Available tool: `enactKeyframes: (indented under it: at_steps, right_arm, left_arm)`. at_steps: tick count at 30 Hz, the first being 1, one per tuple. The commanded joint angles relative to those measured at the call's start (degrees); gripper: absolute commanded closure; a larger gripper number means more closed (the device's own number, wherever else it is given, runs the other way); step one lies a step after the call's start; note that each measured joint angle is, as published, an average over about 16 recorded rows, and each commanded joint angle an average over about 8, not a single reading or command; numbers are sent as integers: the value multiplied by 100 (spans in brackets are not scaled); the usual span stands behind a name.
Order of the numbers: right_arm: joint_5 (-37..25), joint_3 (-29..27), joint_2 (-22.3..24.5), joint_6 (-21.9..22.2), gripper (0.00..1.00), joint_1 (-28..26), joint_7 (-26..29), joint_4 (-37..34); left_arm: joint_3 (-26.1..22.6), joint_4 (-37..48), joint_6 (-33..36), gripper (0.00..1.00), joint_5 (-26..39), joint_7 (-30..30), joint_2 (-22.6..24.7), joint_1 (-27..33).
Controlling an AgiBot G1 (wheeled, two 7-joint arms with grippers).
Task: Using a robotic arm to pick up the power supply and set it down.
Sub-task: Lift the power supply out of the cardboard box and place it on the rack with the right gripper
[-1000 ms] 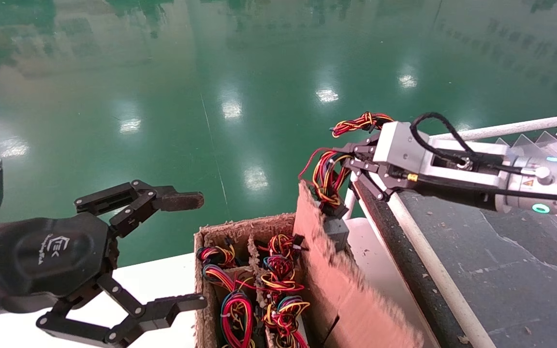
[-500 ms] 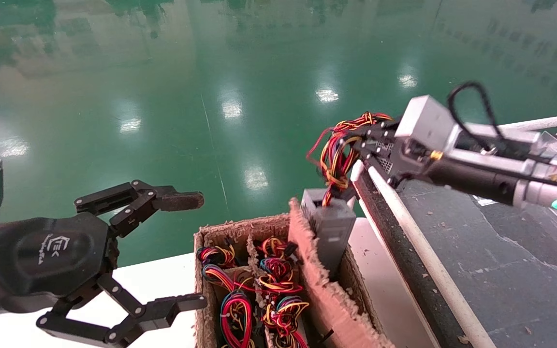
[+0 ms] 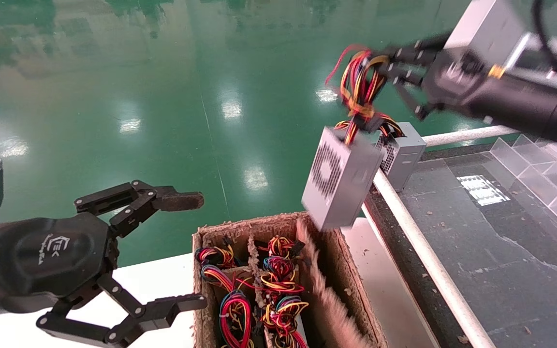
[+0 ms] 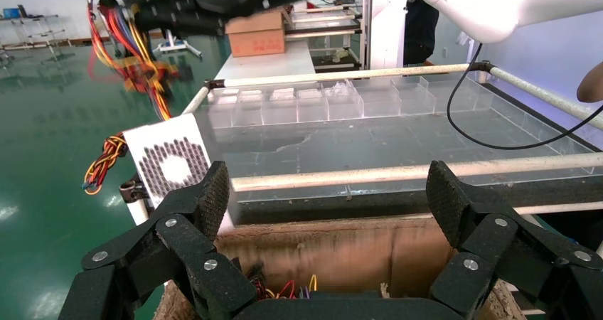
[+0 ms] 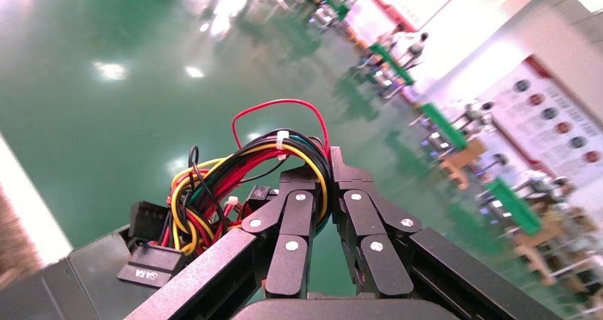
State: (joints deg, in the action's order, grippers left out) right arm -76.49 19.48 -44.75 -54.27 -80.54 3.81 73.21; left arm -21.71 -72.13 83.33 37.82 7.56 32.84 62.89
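Observation:
The power supply [image 3: 339, 176], a grey box with a perforated vent face, hangs tilted in the air above the right end of the cardboard box [image 3: 259, 223]. It dangles from its looping red, yellow and black wire bundle [image 3: 360, 92]. My right gripper [image 3: 388, 65] is shut on that bundle, high at the upper right. The right wrist view shows the wires [image 5: 242, 167] pinched between the fingers of the right gripper [image 5: 328, 163]. My left gripper [image 3: 196, 251] stands open and empty at the lower left, beside the box. From the left wrist, the vent face [image 4: 171, 165] shows beyond the open left gripper [image 4: 327, 192].
A second grey box [image 3: 404, 152] with a braided wire tail sits on the conveyor's far corner, just behind the hanging one. The cardboard box holds several more wire bundles [image 3: 278, 285]. A white rail [image 3: 418, 241] edges the dark belt [image 3: 491, 251]; clear dividers [image 3: 544, 174] stand farther right.
My right gripper has risen and carried the power supply up out of the cardboard box by its wires. The box's cardboard flap has dropped back. My left arm has not moved.

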Motion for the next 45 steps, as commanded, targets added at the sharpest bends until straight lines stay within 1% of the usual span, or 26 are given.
enactKeyframes:
  at_steps: [1,11,16,21,27,34,39,45]
  right_arm:
    - [7,-42,-11,34,100,-101,-35,-36]
    - [-164,-158,-87,131,100,-877,-432,-683]
    - [-331,-191,-148,274,100,-1292,-683,-1318]
    - [-468,-240,-177,436,100,-1613,-1070,-2010]
    - [-588,-291,-189,605,100,-1873,-1686,-2827]
    - [-764,-230,-306,681,100,-2098,-2412,-3931]
    - [-831,-178,-428,649,100,-2188,-2881,-4683]
    - [-867,-121,-596,511,100,-2212,-3364,-5390]
  left_arm:
    - [0,0,0,0,0,0,0,0]
    - [0,0,0,0,0,0,0,0]
    - [-1,0,0,0,0,0,0,0]
    - [-1,0,0,0,0,0,0,0]
    - [-1,0,0,0,-1,0,0,0]
    - [-1,0,0,0,-1,-1,0,0]
    - [-1,0,0,0,-1,-1,0,0]
    - [-2,0,-1,0,-1,-1,-1,0]
